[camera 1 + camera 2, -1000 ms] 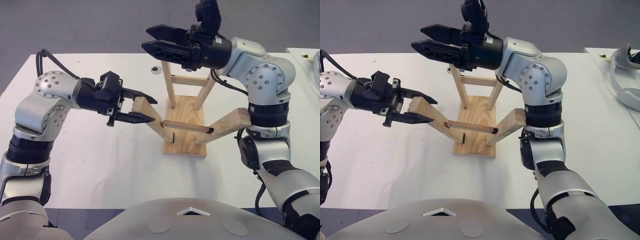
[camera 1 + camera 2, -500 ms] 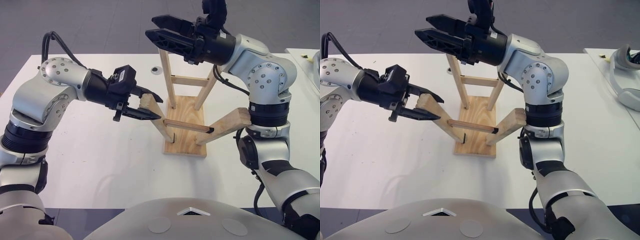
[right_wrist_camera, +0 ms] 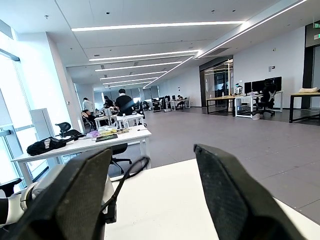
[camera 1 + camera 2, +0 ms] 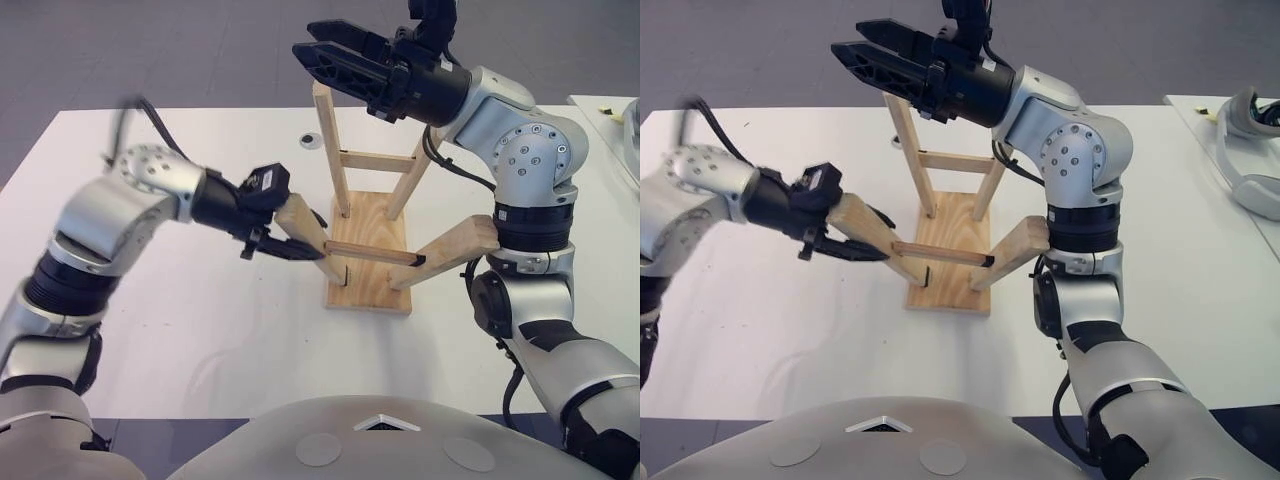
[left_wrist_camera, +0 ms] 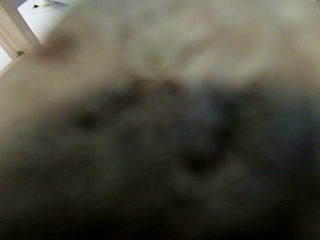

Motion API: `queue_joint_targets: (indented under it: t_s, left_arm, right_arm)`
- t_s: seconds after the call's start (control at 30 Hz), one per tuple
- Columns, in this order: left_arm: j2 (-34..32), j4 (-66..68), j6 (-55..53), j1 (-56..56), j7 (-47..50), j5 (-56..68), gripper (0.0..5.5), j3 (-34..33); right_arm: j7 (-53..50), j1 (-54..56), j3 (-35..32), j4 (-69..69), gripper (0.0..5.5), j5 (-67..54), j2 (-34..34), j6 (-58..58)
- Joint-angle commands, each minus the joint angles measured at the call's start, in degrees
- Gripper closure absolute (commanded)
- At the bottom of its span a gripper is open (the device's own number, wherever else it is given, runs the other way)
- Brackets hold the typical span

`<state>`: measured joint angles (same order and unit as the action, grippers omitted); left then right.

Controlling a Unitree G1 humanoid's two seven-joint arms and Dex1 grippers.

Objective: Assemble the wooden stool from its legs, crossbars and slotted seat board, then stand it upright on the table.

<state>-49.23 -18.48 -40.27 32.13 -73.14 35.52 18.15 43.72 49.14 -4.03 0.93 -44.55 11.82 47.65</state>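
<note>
The stool lies upside down: its seat board point(image 4: 370, 290) rests flat on the white table point(image 4: 200, 330) with four legs pointing up. The two far legs point(image 4: 338, 170) stand upright, joined by a crossbar point(image 4: 378, 160). The near-left leg point(image 4: 325, 258) and near-right leg point(image 4: 455, 248) splay outward with a crossbar point(image 4: 370, 252) between them. My left gripper point(image 4: 300, 232) is open, its fingers straddling the upper end of the near-left leg. My right gripper point(image 4: 312, 52) is open and holds nothing, high up by the top of the far-left leg; its fingers point(image 3: 75, 195) frame the room behind.
A small round hole point(image 4: 312, 140) sits in the table behind the stool. A second table at the right carries a grey and white headset point(image 4: 1252, 150). Bare tabletop lies left of and in front of the stool.
My left gripper has moved right, from beside the near-left leg's end to around it. My right gripper has risen a little above the far-left leg's top.
</note>
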Motion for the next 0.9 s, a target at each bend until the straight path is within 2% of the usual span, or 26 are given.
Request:
queue_joint_targets:
  t_s: [0.03, 0.3, 0.43, 0.53, 0.67, 0.77, 0.9]
  left_arm:
    - [-1.6, -1.4, -2.9, -2.8, 0.0, -4.5, 2.26, 5.5]
    - [-2.2, 0.8, -2.4, -1.4, 2.0, -10.8, 0.89, 8.2]
    - [0.1, 1.5, -1.4, -0.8, 4.3, -8.8, 0.17, 3.4]
    - [-0.7, -3.3, -1.9, -2.7, 2.7, -4.7, 0.17, 0.5]
    - [-6.7, -11.6, -6.6, -9.3, -0.1, 1.7, 0.17, -3.5]
    - [-8.4, -12.5, -6.9, -14.9, 2.7, 3.0, 0.17, -9.1]
    - [-7.0, -13.1, -6.4, -21.4, 8.7, 3.4, 0.17, -16.5]
  right_arm:
    - [-1.0, 1.8, -0.4, -0.3, 2.45, -0.5, -0.8, -0.6]
    - [-1.9, 1.7, -0.4, -0.5, 2.45, -0.7, -0.6, -1.2]
    - [-0.4, 3.4, -0.3, -2.6, 2.45, 0.6, 1.0, -2.7]
    - [1.3, 5.6, -0.4, -5.6, 2.45, 1.7, 2.4, -4.4]
    - [3.8, 8.8, -0.3, -9.9, 2.45, 3.7, 3.8, -7.3]
    - [6.0, 11.2, 0.4, -12.8, 2.45, 5.2, 4.8, -9.4]
    - [9.3, 14.6, 0.9, -16.6, 2.45, 7.4, 6.3, -11.8]
